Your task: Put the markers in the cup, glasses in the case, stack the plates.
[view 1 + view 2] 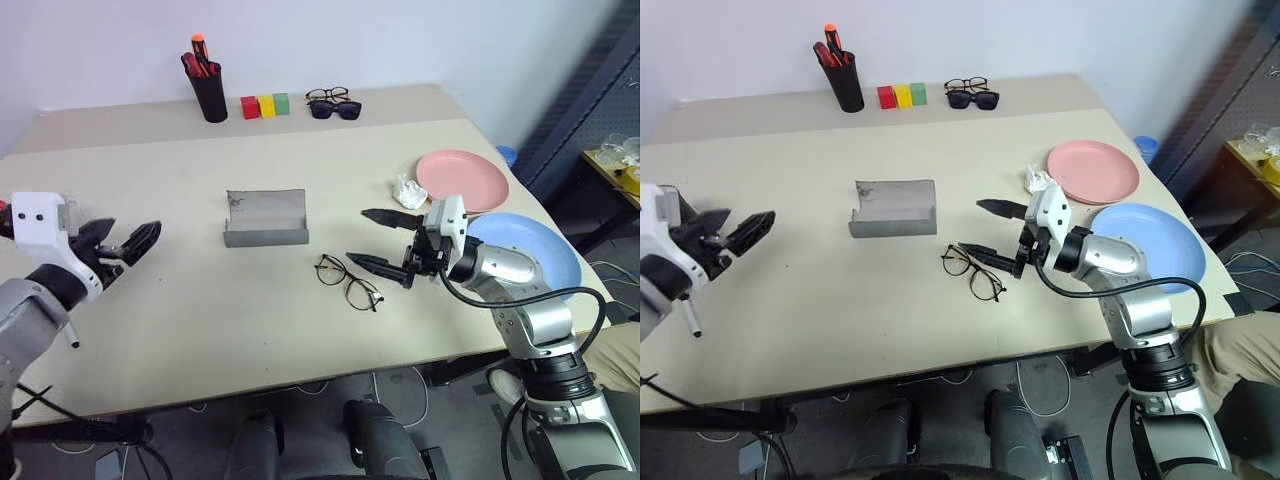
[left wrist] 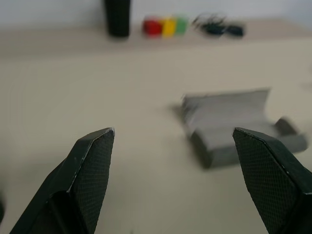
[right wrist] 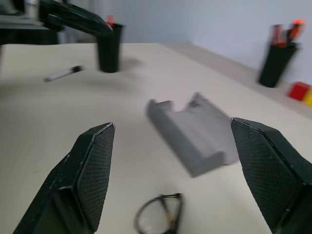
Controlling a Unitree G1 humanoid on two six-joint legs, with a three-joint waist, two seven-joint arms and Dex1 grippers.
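Right tool (image 1: 382, 240) sits nearest, jaws spread wide and empty, pointing sideways across the surface (image 1: 180, 300) toward the robot's left. Glasses (image 1: 347, 281) lie flat just beside and below its lower finger, lenses up, not touching as far as I can tell. Step in hand reads as glasses-into-case: tool is lined up over them but hasn't closed.

Next move, my call: drop the fingers around the bridge or one rim and close gently. Thin wire frame, easy to skid or bend.

Case (image 1: 265, 218) lies open, just past the glasses toward the back wall, well within reach for a short carry.

Left tool (image 1: 125, 243) hovers open and empty at the robot's left edge of the surface, well apart from the case. In the right wrist view, the cup (image 3: 109, 48) stands under it with a marker (image 3: 63, 73) lying loose beside it, so that step looks unfinished.

Pink plate (image 1: 462, 180) and blue plate (image 1: 535, 250) lie side by side at the right edge, unstacked; crumpled white scrap (image 1: 408, 190) near the pink one.
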